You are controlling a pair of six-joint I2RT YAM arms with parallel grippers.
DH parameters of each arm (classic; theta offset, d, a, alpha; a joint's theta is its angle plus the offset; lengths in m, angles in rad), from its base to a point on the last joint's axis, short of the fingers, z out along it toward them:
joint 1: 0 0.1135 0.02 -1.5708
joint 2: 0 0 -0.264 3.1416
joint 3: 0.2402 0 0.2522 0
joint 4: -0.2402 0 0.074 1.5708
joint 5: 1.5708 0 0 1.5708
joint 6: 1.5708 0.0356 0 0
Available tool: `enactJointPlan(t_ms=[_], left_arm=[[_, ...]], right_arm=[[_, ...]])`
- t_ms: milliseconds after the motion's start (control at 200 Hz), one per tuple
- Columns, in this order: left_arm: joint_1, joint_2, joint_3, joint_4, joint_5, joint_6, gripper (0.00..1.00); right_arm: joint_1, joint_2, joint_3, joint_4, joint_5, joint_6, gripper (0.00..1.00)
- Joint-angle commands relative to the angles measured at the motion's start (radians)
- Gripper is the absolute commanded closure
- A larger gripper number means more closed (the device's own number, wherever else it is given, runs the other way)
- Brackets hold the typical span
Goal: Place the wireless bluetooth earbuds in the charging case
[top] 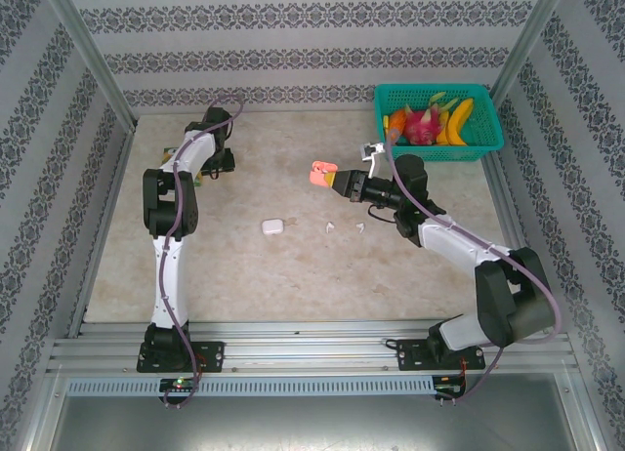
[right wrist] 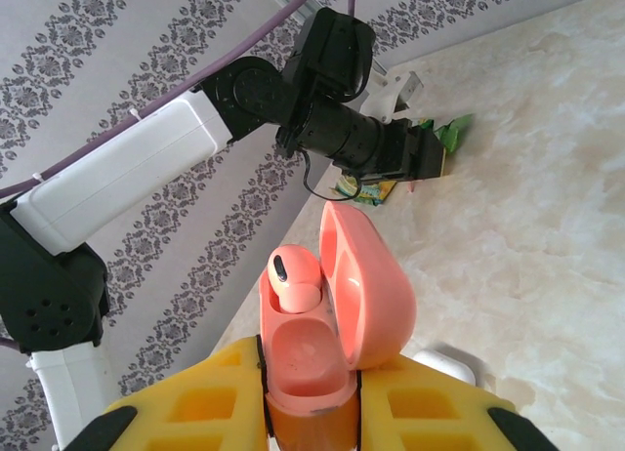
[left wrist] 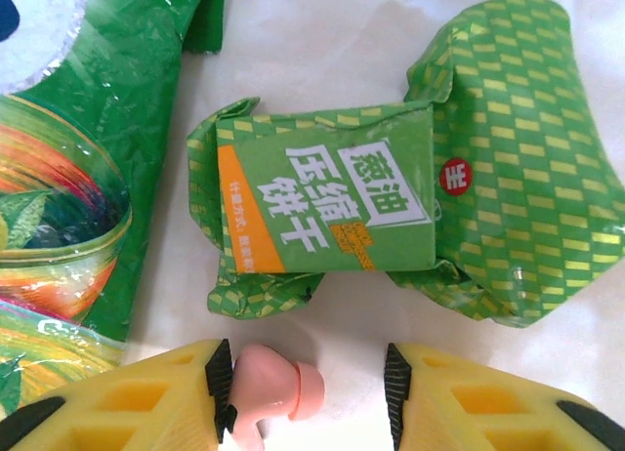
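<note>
Top: overhead from 6 o'clock, down on beige marbled tabletop (top: pixel 293 266). Left wrist: tight over green foil packet (left wrist: pixel 327 207). Right wrist: close behind salmon-pink open plastic case (right wrist: pixel 337 305), facing white-and-black left arm (right wrist: pixel 127 178) at 10 o'clock; top shares both.

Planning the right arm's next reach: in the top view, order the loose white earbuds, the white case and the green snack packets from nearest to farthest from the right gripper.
1. White earbuds, on the table just nearside of the right gripper, which holds the pink case.
2. White case, farther left, mid-table.
3. Green snack packets, at the far left.
</note>
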Motion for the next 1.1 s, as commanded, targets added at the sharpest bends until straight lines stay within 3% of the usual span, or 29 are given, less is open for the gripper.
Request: enactJointPlan(t_ms=[0,620,1094], left_arm=[[0.014,0.035,0.032,-0.054,-0.021,0.012,0.54],[0.021,0.011,0.017,-0.058,0.012,0.012,0.74],[0.004,-0.273,-0.236,0.091,0.128,-0.020,0.76]], right_arm=[[0.001,-0.035,-0.008,0.005,0.005,-0.021,0.85],[-0.001,-0.052,-0.011,-0.010,0.014,-0.022,0.84],[0.022,-0.022,-0.023,-0.034,0.003,-0.101,0.84]])
